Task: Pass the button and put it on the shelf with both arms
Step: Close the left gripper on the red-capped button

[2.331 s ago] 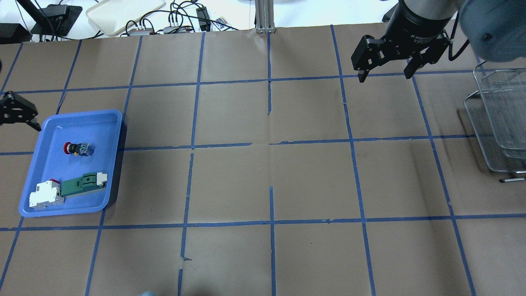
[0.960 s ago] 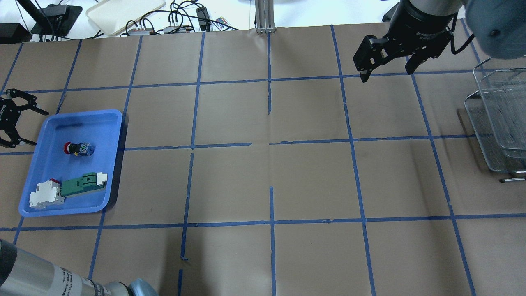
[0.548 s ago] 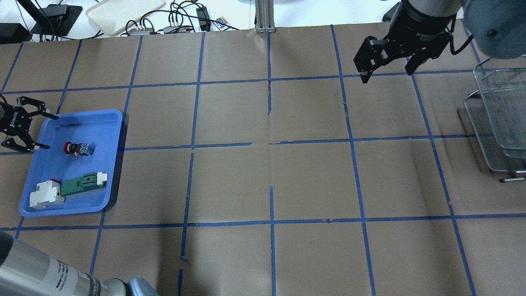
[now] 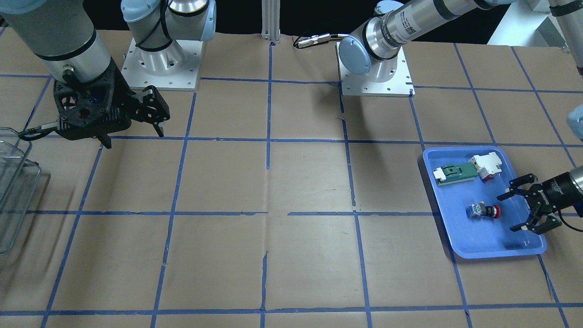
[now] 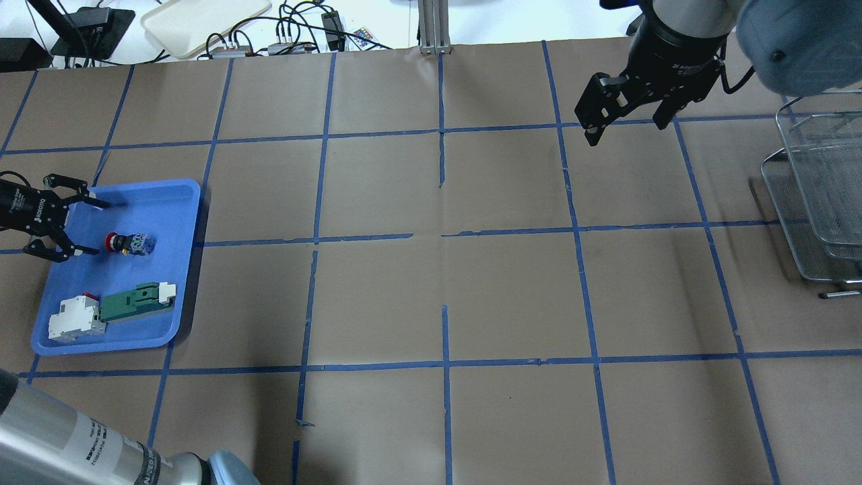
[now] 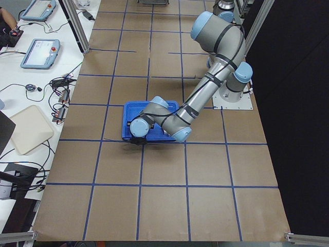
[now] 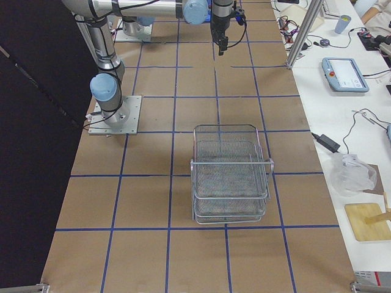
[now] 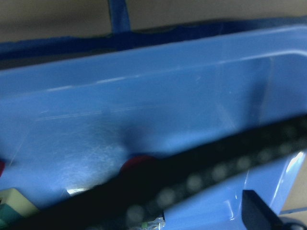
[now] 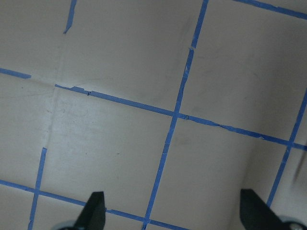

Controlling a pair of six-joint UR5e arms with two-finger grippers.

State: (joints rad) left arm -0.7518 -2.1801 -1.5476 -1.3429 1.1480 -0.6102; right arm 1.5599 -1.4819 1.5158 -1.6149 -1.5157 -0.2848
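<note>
The button [image 5: 126, 243] lies on its side in the blue tray [image 5: 158, 212] at the table's left; its red cap points toward my left gripper. It also shows in the front view [image 4: 483, 211]. My left gripper [image 5: 97, 227] is open and low over the tray's left part, its fingertips just short of the red cap, one on each side. The left wrist view shows a blurred red cap [image 8: 136, 163] behind a dark finger. My right gripper [image 5: 623, 131] is open and empty, high over the far right. The wire shelf [image 5: 818, 195] stands at the right edge.
A green-and-white part [image 5: 135, 302] and a white block [image 5: 74, 320] lie in the tray's near end. My left arm's tube [image 5: 67, 438] crosses the near left corner. Cables and a white tray [image 5: 202, 20] lie beyond the far edge.
My left gripper has moved right, from outside the tray's left rim to over the tray by the button, still open. My right gripper has shifted only slightly.
</note>
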